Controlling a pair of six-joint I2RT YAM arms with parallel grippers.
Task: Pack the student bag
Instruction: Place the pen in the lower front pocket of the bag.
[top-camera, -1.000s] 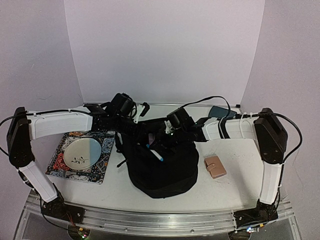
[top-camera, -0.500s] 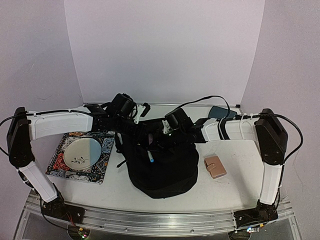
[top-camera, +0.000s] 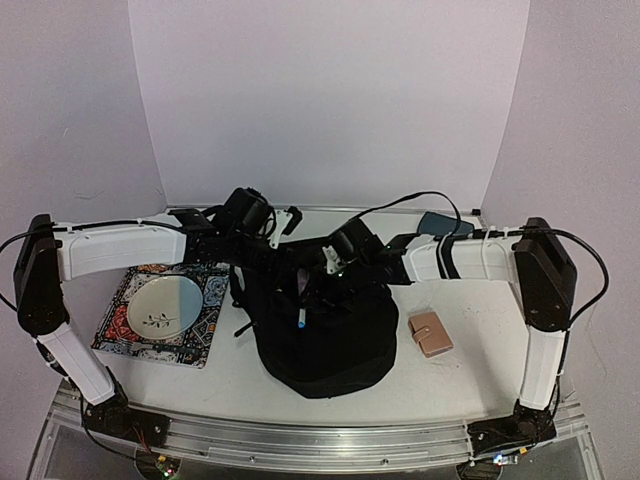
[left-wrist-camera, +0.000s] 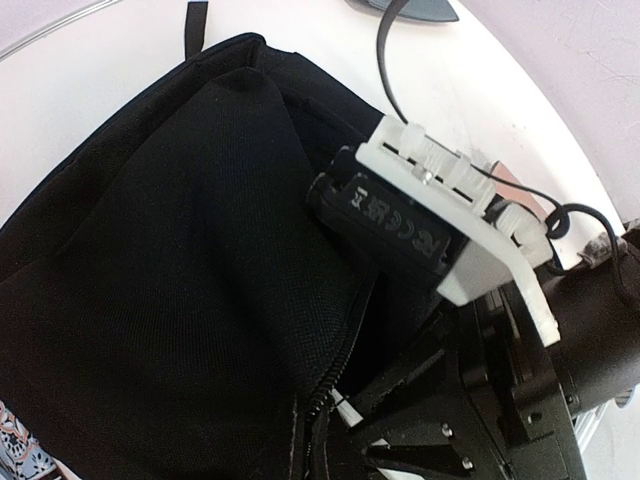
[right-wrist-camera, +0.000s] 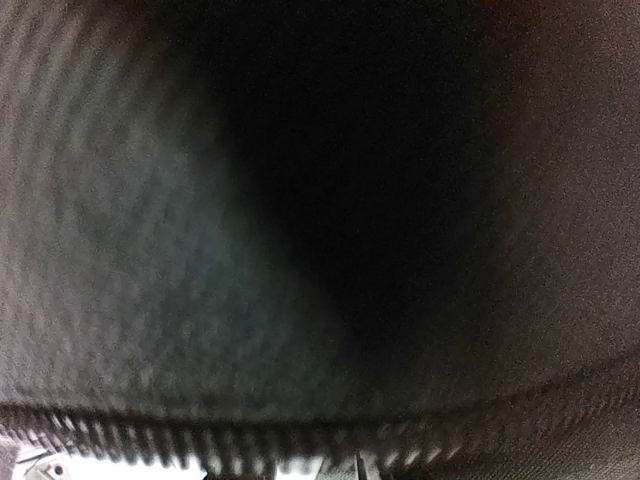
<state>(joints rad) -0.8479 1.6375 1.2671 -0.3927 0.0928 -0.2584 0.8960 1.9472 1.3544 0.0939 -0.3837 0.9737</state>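
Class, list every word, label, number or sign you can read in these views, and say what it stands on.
None can be read for sure.
Embossed marks on the black block in its white mount: tilted, too blurred to read.
The student bag: no label shows.

Soft, even light from above fills my overhead view; shadows on the table (top-camera: 480, 340) are faint, and its near edge bows. My left wrist view is bright, the table nearly washed out. My right wrist view is dim, blurred student bag (right-wrist-camera: 150, 250) fabric, darkest at centre.
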